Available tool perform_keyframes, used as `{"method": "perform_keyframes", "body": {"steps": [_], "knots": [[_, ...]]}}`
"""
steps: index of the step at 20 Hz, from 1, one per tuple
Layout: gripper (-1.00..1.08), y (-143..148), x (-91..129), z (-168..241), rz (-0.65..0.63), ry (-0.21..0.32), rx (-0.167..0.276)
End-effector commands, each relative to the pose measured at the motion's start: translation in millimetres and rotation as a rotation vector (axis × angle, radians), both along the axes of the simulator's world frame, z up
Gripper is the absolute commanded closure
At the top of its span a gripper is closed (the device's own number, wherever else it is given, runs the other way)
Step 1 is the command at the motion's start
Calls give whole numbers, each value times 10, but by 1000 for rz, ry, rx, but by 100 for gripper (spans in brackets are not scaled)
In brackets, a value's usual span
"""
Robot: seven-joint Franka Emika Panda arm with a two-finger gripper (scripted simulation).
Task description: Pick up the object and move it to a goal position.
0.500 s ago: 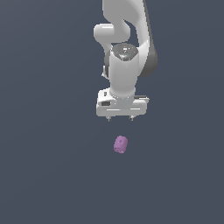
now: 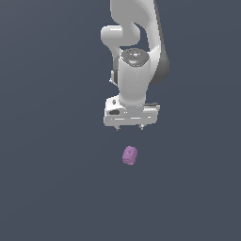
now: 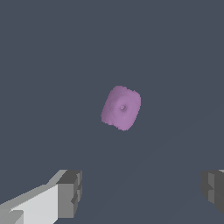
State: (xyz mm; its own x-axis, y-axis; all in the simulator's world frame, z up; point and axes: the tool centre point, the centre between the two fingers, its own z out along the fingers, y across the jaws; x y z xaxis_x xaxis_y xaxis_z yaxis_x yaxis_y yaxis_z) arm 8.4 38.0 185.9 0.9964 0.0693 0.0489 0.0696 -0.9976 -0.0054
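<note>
While lying free on the dark grey-blue tabletop (image 2: 47, 188), the small light-purple, lumpy, barrel-shaped object (image 2: 130, 155) is sitting just below the white hand (image 2: 129, 127) in the exterior view, apart from it and touched by nothing. In the wrist view the object (image 3: 121, 107) is showing one rounded end with a small central dimple, and it is appearing beyond the line joining the two grey fingertips (image 3: 70, 192) rather than between them. The hand is standing wide open and is holding nothing; the gap between its fingers is far broader than the object.

Compared with the frame half a second earlier, the white robot arm (image 2: 136, 70) and its hand are occupying nearly the same place above the object, with at most a slight shift toward it, and the object is lying where it lay. Judged from this, the approach is proceeding only slowly: the hand is not yet centred over or lowered around the object, so grasping and carrying to the goal, which is not marked in either view, are remaining to be done.
</note>
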Motion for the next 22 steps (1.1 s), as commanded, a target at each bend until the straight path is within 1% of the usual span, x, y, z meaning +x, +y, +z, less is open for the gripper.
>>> {"method": "perform_keyframes", "body": {"steps": [1,6,11,16,22], "knots": [[-92,0,-6,-2,11,-1,-2],[-92,1,5,-10,3,0,-1],[-92,8,76,-86,-38,6,1],[-92,20,199,-229,-113,15,3],[-92,44,393,-496,-241,32,5]]}}
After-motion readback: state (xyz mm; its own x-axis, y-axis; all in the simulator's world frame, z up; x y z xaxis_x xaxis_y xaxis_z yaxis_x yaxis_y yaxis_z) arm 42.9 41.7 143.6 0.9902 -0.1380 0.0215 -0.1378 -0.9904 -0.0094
